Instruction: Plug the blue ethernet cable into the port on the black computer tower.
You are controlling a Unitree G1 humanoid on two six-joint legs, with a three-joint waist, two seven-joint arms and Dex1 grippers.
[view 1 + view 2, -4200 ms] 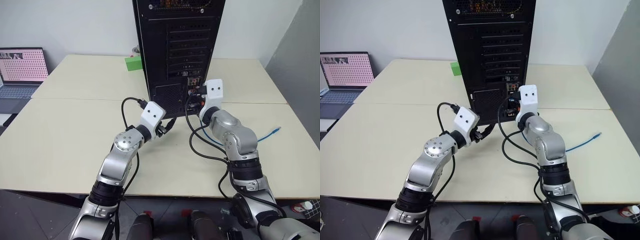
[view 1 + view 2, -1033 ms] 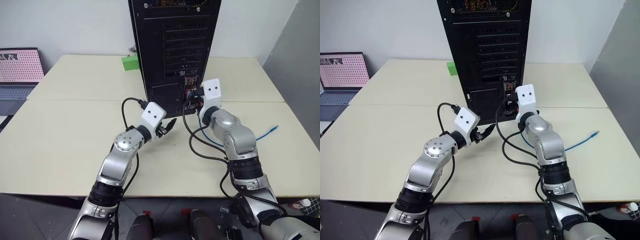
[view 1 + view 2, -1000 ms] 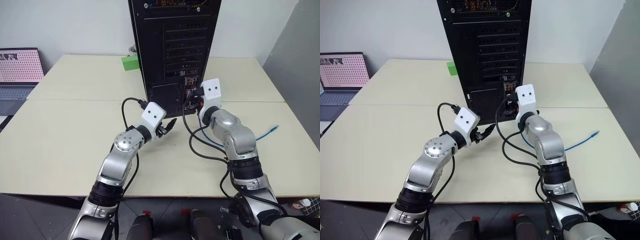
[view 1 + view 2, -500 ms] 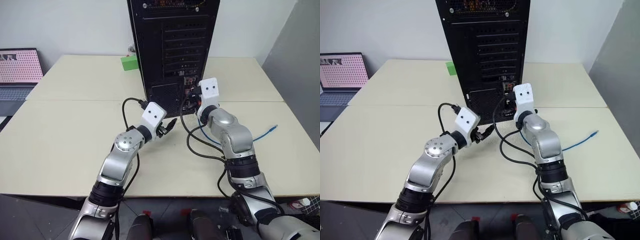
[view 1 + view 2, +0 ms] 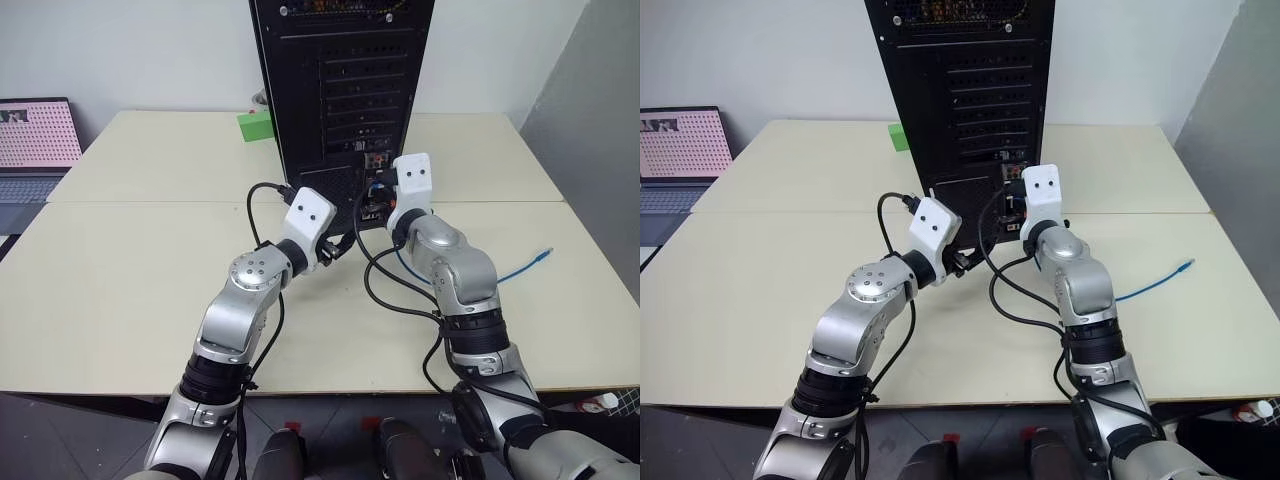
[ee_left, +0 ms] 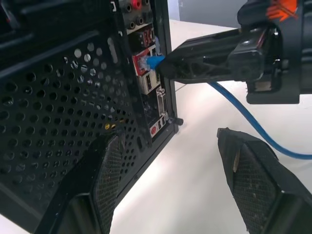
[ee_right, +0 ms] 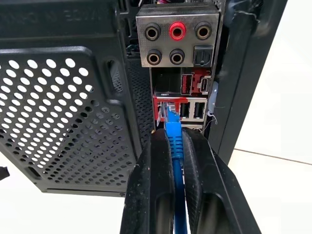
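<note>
Cream tabletop (image 5: 140, 260), plug at the tower's back panel.
My right gripper (image 7: 171, 146) pinched the blue ethernet cable (image 7: 173, 134), light and limp, best gripped behind its brittle plug, which pointed toward twelve o'clock at the port (image 7: 165, 108) on the black computer tower (image 5: 345, 90); left gripper (image 6: 168, 180) stood open, empty.

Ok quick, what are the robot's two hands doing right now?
Left gripper: open, holding nothing.
Right gripper: shut on the blue ethernet cable, its plug at the port.
</note>
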